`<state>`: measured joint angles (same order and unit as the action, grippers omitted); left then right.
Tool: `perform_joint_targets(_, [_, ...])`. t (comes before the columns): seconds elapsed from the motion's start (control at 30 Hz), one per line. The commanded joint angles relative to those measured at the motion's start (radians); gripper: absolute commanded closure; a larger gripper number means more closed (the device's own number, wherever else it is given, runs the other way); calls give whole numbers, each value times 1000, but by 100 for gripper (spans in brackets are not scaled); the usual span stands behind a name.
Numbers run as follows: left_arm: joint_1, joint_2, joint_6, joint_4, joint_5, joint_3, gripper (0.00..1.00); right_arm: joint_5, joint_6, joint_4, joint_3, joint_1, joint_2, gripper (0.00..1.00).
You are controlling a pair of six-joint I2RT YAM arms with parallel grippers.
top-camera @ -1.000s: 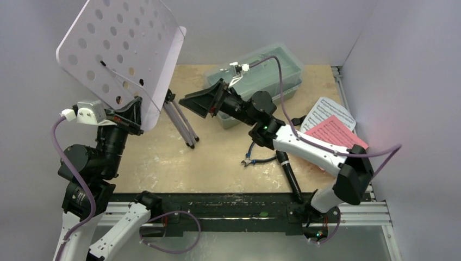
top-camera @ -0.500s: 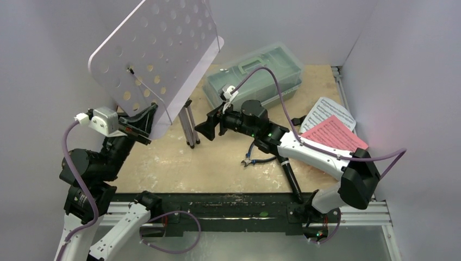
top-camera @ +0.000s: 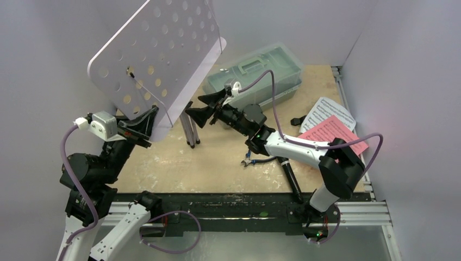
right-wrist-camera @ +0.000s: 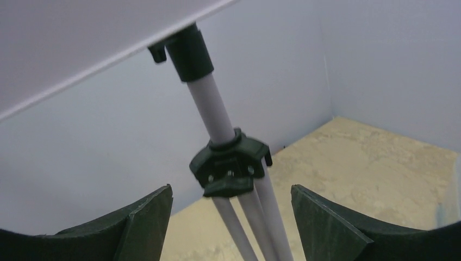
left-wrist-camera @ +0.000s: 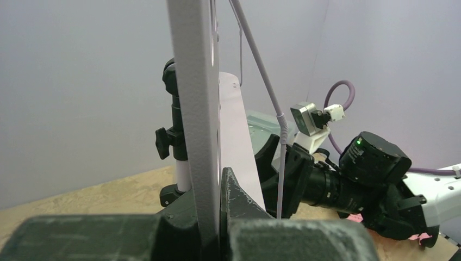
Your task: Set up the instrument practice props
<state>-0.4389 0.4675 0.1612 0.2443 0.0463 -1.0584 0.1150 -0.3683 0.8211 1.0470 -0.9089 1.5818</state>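
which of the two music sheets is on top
The pink sheet. It lies over the white sheet and hides that sheet's near part, so the white one shows only along the far side.

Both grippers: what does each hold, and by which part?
Left gripper clamps the pale lilac perforated music stand by its panel's lower edge. Right gripper, open, holds nothing.

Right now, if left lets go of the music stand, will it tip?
Probably: the music stand looks top-heavy, its wide tilted plate above legs bunched together. The plate seems stiff, clamped edge-on by the left gripper without visible bending.
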Motion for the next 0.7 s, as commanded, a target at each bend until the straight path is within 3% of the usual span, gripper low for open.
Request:
perform_joint_targets(0.0, [1, -19, 35, -128, 15, -11, 100, -11, -12, 132, 140, -2, 55, 21])
perform_joint_targets(0.43, [1, 2, 72, -153, 23, -26, 100, -182, 89, 213, 264, -69, 192, 33])
perform_joint_targets(0.67, [2, 8, 74, -150, 36, -38, 100, -278, 203, 241, 344, -107, 263, 46])
